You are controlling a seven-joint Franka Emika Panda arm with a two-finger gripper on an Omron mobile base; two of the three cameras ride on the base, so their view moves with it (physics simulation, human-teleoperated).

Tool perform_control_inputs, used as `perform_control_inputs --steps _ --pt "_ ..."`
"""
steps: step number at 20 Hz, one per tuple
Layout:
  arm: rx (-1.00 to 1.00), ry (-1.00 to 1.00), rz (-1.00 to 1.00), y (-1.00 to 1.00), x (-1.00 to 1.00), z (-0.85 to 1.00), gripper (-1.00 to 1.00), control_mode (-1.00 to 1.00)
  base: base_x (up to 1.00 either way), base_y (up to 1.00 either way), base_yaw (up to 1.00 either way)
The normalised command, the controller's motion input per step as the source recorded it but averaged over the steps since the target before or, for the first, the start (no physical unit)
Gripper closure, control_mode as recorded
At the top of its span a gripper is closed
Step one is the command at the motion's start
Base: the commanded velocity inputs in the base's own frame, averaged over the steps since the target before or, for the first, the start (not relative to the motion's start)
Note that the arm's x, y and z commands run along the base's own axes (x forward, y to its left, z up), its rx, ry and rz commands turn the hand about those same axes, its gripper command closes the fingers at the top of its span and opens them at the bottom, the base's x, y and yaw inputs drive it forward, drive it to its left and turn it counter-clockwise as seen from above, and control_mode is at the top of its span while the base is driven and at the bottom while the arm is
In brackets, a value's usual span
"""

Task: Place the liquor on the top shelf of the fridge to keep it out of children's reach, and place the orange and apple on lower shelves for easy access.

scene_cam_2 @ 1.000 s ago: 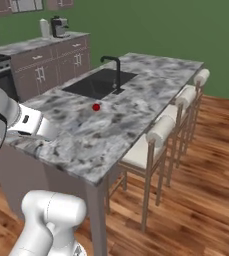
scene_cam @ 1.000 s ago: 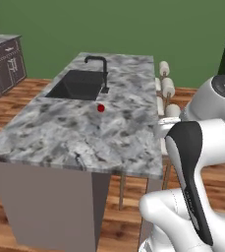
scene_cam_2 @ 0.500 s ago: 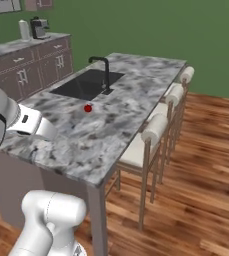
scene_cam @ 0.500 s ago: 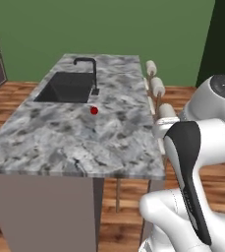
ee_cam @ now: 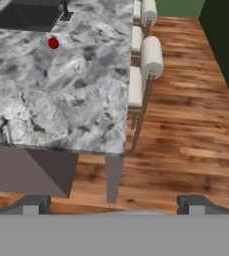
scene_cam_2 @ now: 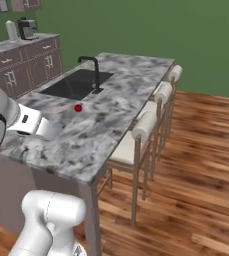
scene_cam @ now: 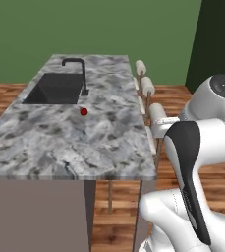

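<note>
1. The table [scene_cam: 74, 142] is a grey marbled island standing on a wooden floor [scene_cam_2: 196, 165], with a green wall [scene_cam: 99, 29] behind it.
2. A dark sink [scene_cam: 55, 88] is sunk into the far part of the table, and a black faucet [scene_cam: 77, 74] rises at the sink's rim on the side toward the stools. Nothing can be made out inside the sink.
3. The apple [scene_cam: 84, 111] sits alone on the table top, a clear gap away from the base of the faucet, on the near side of the sink and apart from its rim. In the right base view the apple [scene_cam_2: 78, 107] lies between the sink and the near table edge.
4. Three stools [scene_cam_2: 146, 125] with pale padded backs stand in a row along the table's long side, opposite the sink, tucked close under its edge.
5. Dark cabinets [scene_cam_2: 26, 65] stand well beyond the sink end of the table, with a coffee machine [scene_cam_2: 26, 27] on top.
6. The hand [ee_cam: 114, 202] hangs off the near end of the table, well apart from the apple, its fingertips spread wide and holding nothing.
</note>
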Motion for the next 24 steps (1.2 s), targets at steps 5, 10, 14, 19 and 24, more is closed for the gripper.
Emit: perform_control_inputs --steps 5,10,14,19,24 --pt "0.00 0.00 0.00 0.00 0.00 0.00 -1.00 1.00 0.01 -0.51 -0.06" --pt "0.00 0.00 0.00 0.00 0.00 0.00 -1.00 1.00 0.02 -0.61 -0.01" --pt "0.00 0.00 0.00 0.00 0.00 0.00 -1.00 1.00 0.11 -0.65 0.00" --pt "0.00 0.00 0.00 0.00 0.00 0.00 -1.00 1.00 0.34 -0.53 0.07" --pt "0.00 0.00 0.00 0.00 0.00 0.00 -1.00 1.00 0.59 -0.45 0.29"
